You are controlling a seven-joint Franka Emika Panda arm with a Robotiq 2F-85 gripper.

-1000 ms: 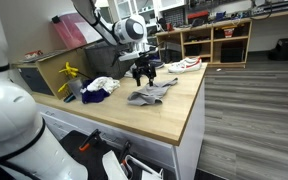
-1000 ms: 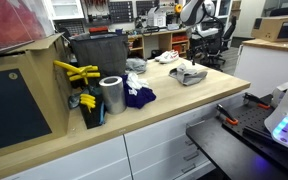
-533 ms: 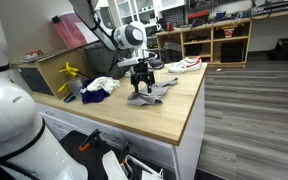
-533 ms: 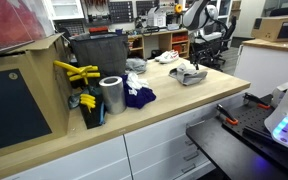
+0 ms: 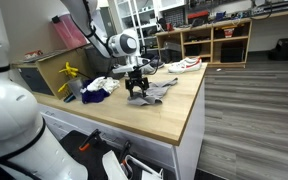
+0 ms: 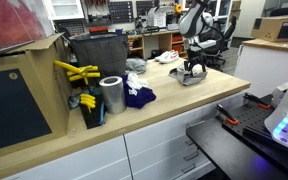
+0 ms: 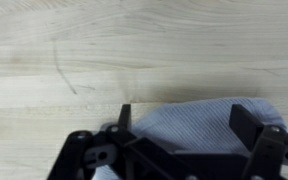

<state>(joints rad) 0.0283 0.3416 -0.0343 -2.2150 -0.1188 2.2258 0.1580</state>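
Since a second ago the arm [image 5: 102, 40] has come down: the jaws, which hung clear above the grey cloth [image 5: 154, 93], now sit right over it, with the fingertips [image 7: 125, 113] at or almost at the fabric. The wrist view shows the jaws spread wide, one finger at the cloth's edge and the other on its far side, with the pale woven cloth [image 7: 199, 125] between them and nothing clamped. The cloth itself has not shifted. It lies crumpled and flat on the tabletop [image 5: 174, 118], around the middle of its width and towards the far end in an exterior view [image 6: 191, 77]. Just beside it, towards the cluttered end, lies a heap of white and dark blue fabric [image 5: 101, 87], also seen in an exterior view [image 6: 137, 96]. A white item with red trim [image 5: 185, 65] rests near the tabletop's far edge, apart from the cloth. At the cluttered end are a shiny metal cylinder [image 6: 111, 95], a yellow tool [image 6: 76, 72] and a dark bin [image 6: 96, 55], all well apart from the jaws, and nothing stands between the jaws and the cloth. The tabletop is light wood with faint scuffs [image 7: 69, 75] and sits on white drawers [image 6: 159, 150]. Around it is a workshop with open wooden shelves [image 5: 216, 42], a grey plank floor [image 5: 254, 110] and a black office chair [image 6: 216, 42].
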